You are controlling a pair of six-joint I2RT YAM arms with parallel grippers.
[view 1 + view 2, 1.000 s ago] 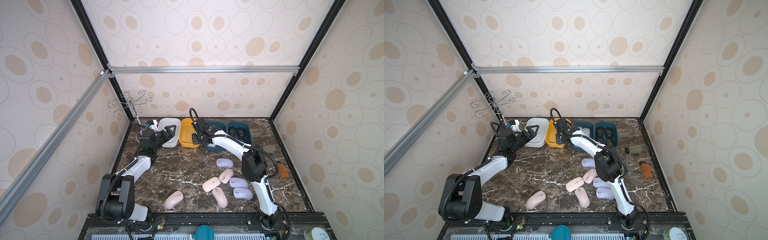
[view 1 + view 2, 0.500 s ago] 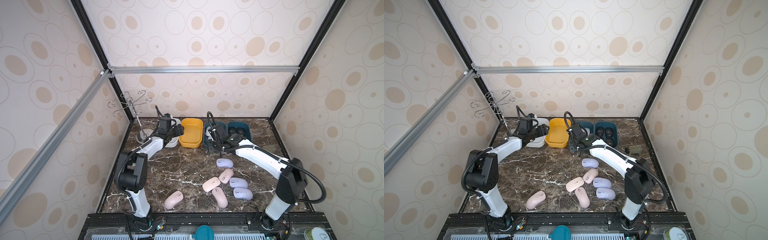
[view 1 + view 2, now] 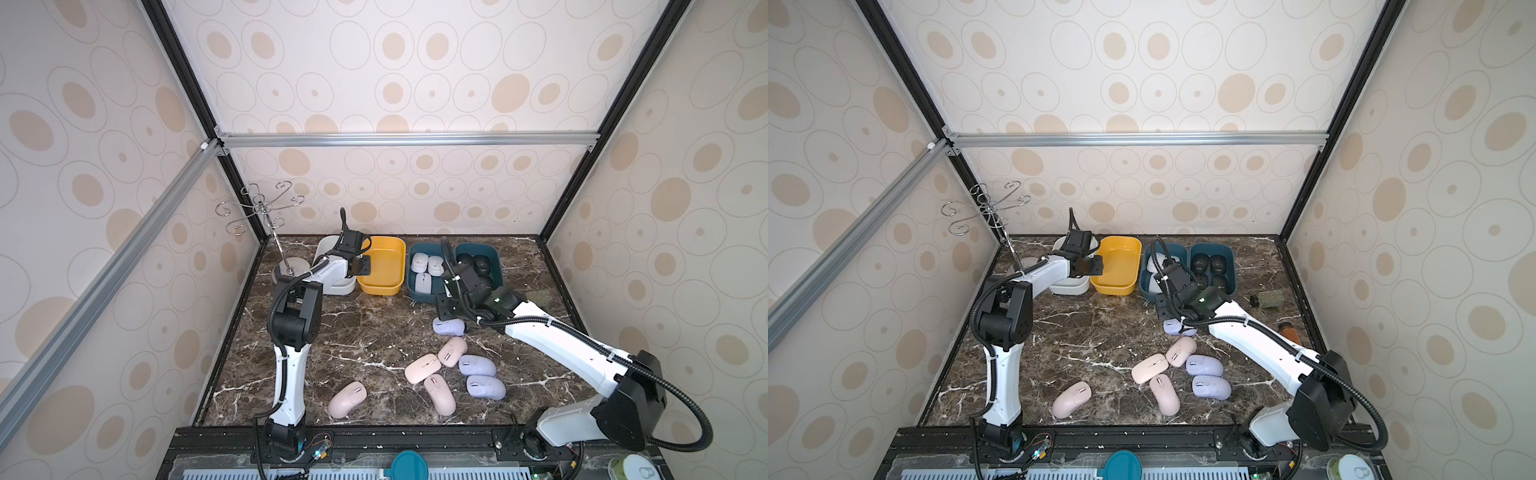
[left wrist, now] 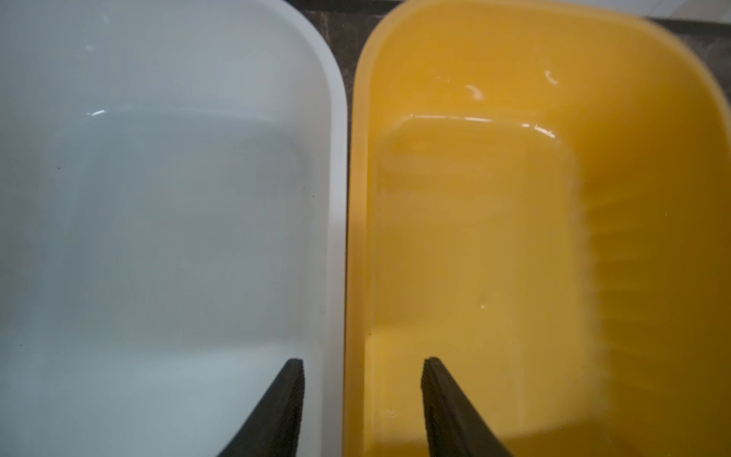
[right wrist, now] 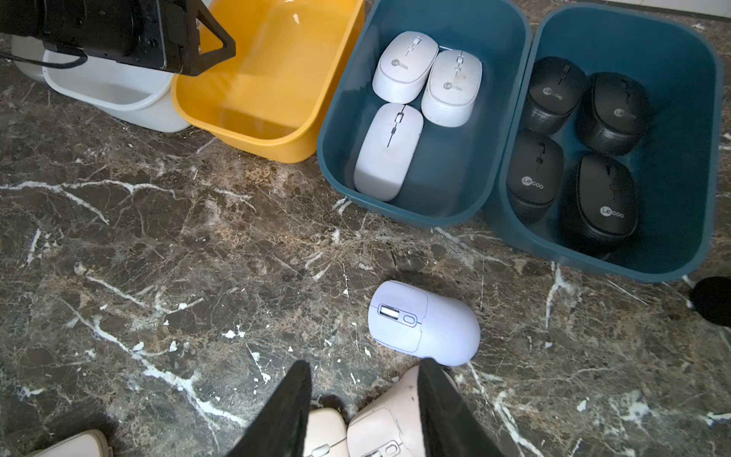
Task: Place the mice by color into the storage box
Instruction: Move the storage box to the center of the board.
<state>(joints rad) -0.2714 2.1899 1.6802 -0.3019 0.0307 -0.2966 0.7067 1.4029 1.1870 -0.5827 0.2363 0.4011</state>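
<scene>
Just beside the lavender mouse, the right gripper hovers, jaws apart, empty.

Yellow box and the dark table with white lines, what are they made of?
The yellow box looks like smooth, shiny plastic: light glints on it and its corners are rounded. The table looks like polished dark marble with white veins, though it could be a printed marble look; the pictures cannot settle that.

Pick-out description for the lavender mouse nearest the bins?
Find the teal bin holding white mice at the back. On the marble tabletop in front lies a lone lavender mouse; the other two lavender mice sit nearer the front, beside pink mice.
</scene>
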